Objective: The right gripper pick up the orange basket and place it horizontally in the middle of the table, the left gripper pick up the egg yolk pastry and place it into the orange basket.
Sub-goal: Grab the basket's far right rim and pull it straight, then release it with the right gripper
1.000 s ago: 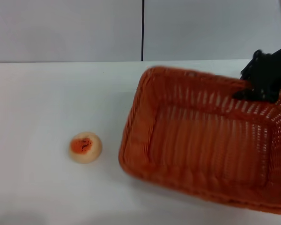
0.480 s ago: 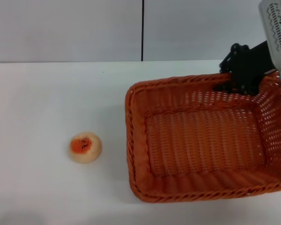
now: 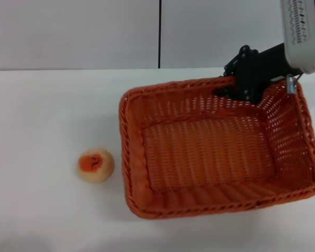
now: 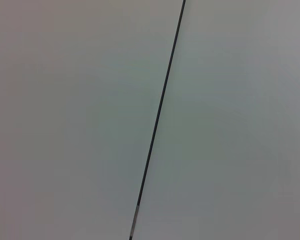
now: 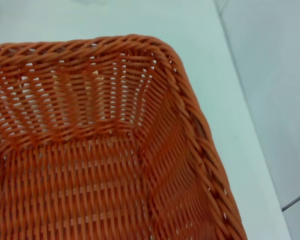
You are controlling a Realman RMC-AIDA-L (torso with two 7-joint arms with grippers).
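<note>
The orange basket hangs just over the white table, its long side running left to right, right of centre in the head view. My right gripper is shut on the basket's far rim, one black finger inside the wall. The right wrist view looks into a corner of the orange basket, with table beyond it. The egg yolk pastry sits alone on the table just left of the basket, a small gap between them. My left gripper is out of view; its wrist camera shows only a wall.
A grey wall with a dark vertical seam stands behind the table's far edge. Bare tabletop stretches to the left of the pastry and along the front edge.
The right gripper has carried the basket leftward and brought it level; a second ago it was tilted at the right edge. The pastry has not moved.
</note>
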